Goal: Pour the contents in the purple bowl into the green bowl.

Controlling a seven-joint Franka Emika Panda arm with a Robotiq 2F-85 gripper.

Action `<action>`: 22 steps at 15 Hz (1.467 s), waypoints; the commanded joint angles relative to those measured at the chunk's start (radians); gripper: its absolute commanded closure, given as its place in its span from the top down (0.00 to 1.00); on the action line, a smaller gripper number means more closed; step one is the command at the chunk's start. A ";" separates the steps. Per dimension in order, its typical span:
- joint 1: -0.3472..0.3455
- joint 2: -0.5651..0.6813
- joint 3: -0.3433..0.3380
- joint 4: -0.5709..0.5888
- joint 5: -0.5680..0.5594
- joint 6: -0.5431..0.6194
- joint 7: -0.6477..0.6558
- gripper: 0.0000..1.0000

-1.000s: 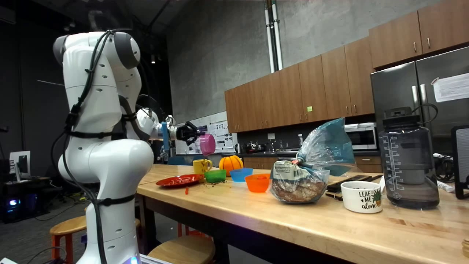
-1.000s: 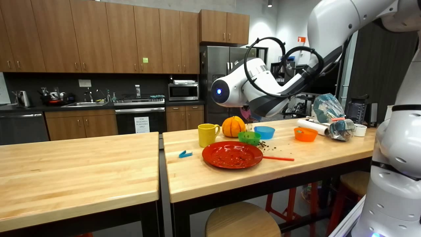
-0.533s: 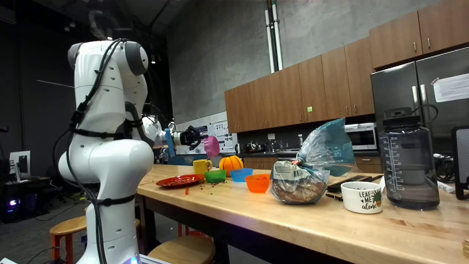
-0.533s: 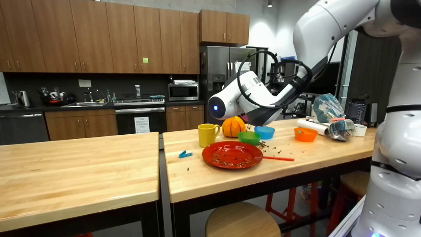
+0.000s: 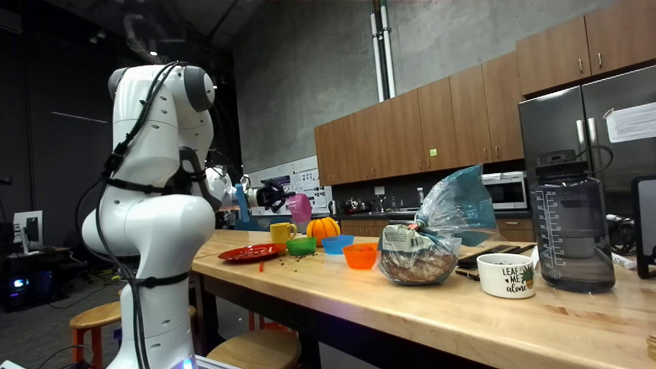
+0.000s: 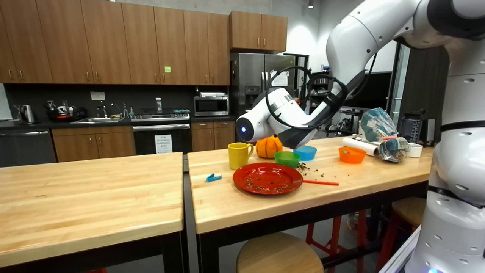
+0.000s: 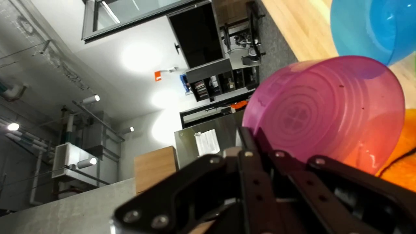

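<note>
Wrist view: end effector (image 7: 253, 138) pinching purple bowl (image 7: 328, 104); green bowl (image 7: 415, 62) mere sliver, cut off at edge.

Near-black over the backdrop (image 5: 56, 159) at the left of an exterior view. Bright and even across the worktop (image 6: 216, 201) in both exterior views. Burnt out to white in patches on the pale wall (image 7: 139, 56) in the wrist view, with hard glare at the ceiling spotlights (image 7: 91, 98). Dark and out of focus at the claw (image 7: 254, 138). Glossy, with small glints, on the purple bowl (image 7: 325, 113).
</note>
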 commanded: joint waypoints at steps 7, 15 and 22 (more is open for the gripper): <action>-0.110 -0.028 -0.137 0.115 0.347 0.292 -0.209 0.01; -0.208 0.008 -0.245 0.208 0.683 0.389 -0.336 0.01; -0.254 -0.007 -0.304 0.246 1.007 0.531 -0.476 0.01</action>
